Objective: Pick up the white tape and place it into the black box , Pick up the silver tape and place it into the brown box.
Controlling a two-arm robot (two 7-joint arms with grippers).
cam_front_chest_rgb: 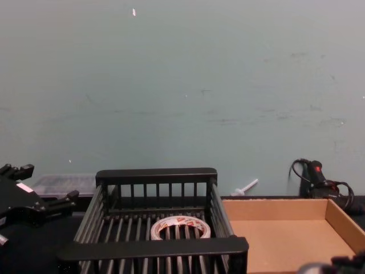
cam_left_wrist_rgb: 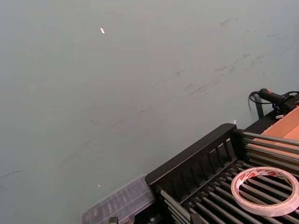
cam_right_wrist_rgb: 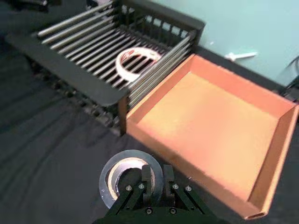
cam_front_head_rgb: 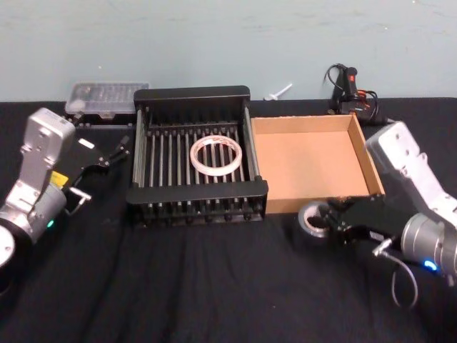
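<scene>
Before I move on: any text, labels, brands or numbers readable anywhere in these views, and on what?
No text can be read.
White tape: red marks on its inner core, too small and blurred to read.
Left arm's yellow sticker: too small to read.
Black box, brown box, silver tape: no print visible.

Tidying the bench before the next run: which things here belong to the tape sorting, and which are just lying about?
Job: white tape in black box; silver tape at right gripper; brown box.
Lying about: clear case, cabled tool, white stick.
</scene>
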